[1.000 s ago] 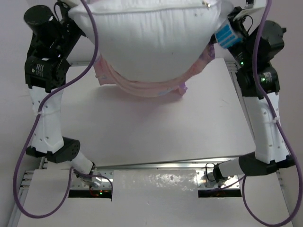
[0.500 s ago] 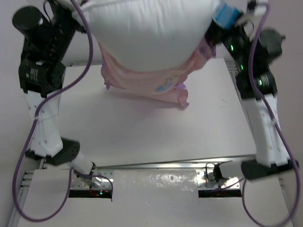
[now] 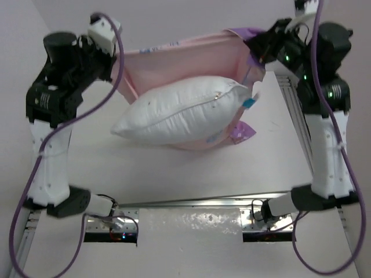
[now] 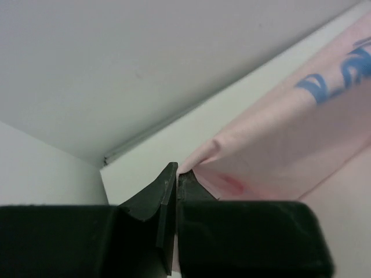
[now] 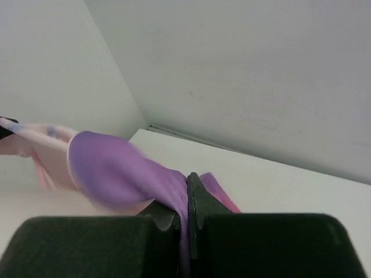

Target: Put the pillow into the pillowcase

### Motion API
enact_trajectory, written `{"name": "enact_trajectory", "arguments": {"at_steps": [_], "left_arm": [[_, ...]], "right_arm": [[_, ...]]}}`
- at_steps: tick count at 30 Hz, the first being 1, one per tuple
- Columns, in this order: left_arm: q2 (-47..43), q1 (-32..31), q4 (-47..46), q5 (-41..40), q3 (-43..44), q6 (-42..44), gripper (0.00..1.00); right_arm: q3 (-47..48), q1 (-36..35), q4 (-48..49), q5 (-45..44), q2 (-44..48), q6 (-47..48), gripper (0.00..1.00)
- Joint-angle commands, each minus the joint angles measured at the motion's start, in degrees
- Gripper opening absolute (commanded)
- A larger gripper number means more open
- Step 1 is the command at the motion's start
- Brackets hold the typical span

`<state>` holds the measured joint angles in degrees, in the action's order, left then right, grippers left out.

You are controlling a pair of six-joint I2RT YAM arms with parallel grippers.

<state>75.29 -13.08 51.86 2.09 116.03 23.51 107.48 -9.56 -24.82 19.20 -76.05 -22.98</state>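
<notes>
The light is bright and even; the pillow [image 3: 179,113] throws a soft shadow on the table [image 3: 174,174]. Glare lies on the near metal strip [image 3: 191,223]; the right wrist view shows the pillowcase [image 5: 116,168] blurred.

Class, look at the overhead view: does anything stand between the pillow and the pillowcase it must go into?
Nothing visible does. The left end effector and right end effector pinch the pillowcase, stretched just beyond the pillow, with no other object between them.
</notes>
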Motion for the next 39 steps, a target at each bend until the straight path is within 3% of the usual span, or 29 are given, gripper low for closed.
{"name": "enact_trajectory", "arguments": {"at_steps": [1,2,4,5,8,9,10,11,12,13,14,15,17,19,20,21,22,23,25,26,28,29,30,31,32,34,35,37,39], "left_arm": [[13.59,3.33,-8.27,-16.13,41.53,4.09,0.0],[13.05,3.33,-2.26,-16.24,45.82,3.39,0.0],[5.1,3.33,-2.78,-17.71,8.6,5.22,0.0],[-1.83,3.33,-15.6,-22.52,-6.1,8.54,0.0],[12.58,3.33,-15.75,-20.28,35.04,11.82,0.0],[14.52,3.33,-15.21,-22.02,50.54,12.17,0.0],[11.93,3.33,-13.29,-22.39,41.48,12.44,0.0],[-0.89,3.33,-15.36,-23.26,22.5,12.79,0.0],[-6.5,3.33,-20.69,-25.36,-11.79,16.19,0.0],[-8.64,3.33,-23.53,-26.51,-16.57,17.0,0.0],[-5.62,3.33,-19.81,-26.69,-11.66,16.92,0.0],[-1.24,3.33,-16.73,-25.83,15.36,17.1,0.0],[10.82,3.24,-10.5,-25.38,47.54,14.93,0.0],[2.14,3.33,0.13,-22.84,30.7,10.09,0.0],[-3.86,3.33,-4.52,-21.52,-8.06,10.15,0.0],[-7.92,3.33,-10.75,-22.9,-19.76,11.37,0.0],[-8.48,3.24,-15.86,-25.18,-12.74,13.21,0.0],[-4.31,3.32,-13.73,-26.59,2.38,13.49,0.0],[12.47,3.33,-0.58,-24.69,41.64,11.66,0.0],[10.51,3.33,2.52,-20.85,42.26,6.86,0.0],[-9.75,3.32,-11.2,-19.32,-1.27,3.92,0.0],[-13.98,3.33,-16.82,-20.45,-27.0,5.22,0.0],[-13.5,3.33,-16.35,-20.37,-22.64,5.15,0.0],[-4.36,3.33,-7.65,-20.19,6.81,6.28,0.0],[2.6,3.33,-3.47,-21.06,25.12,7.24,0.0],[14.31,3.33,8.96,-22.21,48.69,6.91,0.0],[13.58,3.33,13.23,-20.65,38.41,4.9,0.0],[2.97,3.32,-2.81,-25.79,13.54,4.27,0.0],[-0.83,3.33,-19.52,-24.68,14.36,12.85,0.0]], "right_arm": [[36.51,4.03,-0.58,-7.77,-10.77,0.93,0.0],[35.44,4.03,-2.32,-7.43,-9.83,1.36,0.0],[-8.16,4.37,15.72,-8.03,3.58,-4.29,0.0],[-13.3,6.38,28.38,-7.78,1.71,-9.66,0.0],[40.84,13.17,3.83,0.52,-17.22,-13.24,0.0],[47.4,13.34,5.99,1.27,-15.98,-15.14,0.0],[35.64,13.34,6.79,1.71,-8.75,-11.16,0.0],[14.98,13.25,23.59,-0.2,0.11,-11.64,0.0],[-20.99,13.43,36.73,-2.74,6.81,-17.04,0.0],[-22.3,16.21,39.56,-3.81,6.97,-21.62,0.0],[-13.35,17.98,25.14,4.62,2.71,-21.23,0.0],[14.32,18.52,17.69,6.1,-2.04,-17.66,0.0],[36.21,18.53,6.86,4.62,-10.83,-16.3,0.0],[23.42,18.09,4.78,6.28,-6.77,-14.02,0.0],[3.55,17.91,27.32,6.2,3.96,-17.5,0.0],[-21.1,18.17,37.29,3.07,5.89,-27.37,0.0],[-17.08,23.48,34.08,7.73,0.17,-30.77,0.0],[10.63,24.84,25.69,12.91,-4.58,-30.81,0.0],[40.41,24.68,0.44,9.11,-12.95,-18.88,0.0],[42.61,24.68,-4.66,10.23,-13.33,-17.81,0.0],[13.82,17.94,-6.23,9.9,-5.04,-9.89,0.0],[-17.78,18.61,22.51,10.5,0.5,-16.15,0.0],[-18.96,22.27,32.02,11.98,3.6,-27.53,0.0],[-10.62,23.7,24.63,14.87,1.19,-27.55,0.0],[17.74,23.8,13.33,13.25,-2.49,-23.03,0.0],[27.69,23.19,1.83,14.44,-8.5,-16.31,0.0],[7.33,22.58,7.01,14.72,-5.72,-15.61,0.0],[-13.37,25.27,36.41,14.89,2.39,-31.18,0.0],[13.82,28.71,29.11,17.72,-1.79,-29.55,0.0]]}}
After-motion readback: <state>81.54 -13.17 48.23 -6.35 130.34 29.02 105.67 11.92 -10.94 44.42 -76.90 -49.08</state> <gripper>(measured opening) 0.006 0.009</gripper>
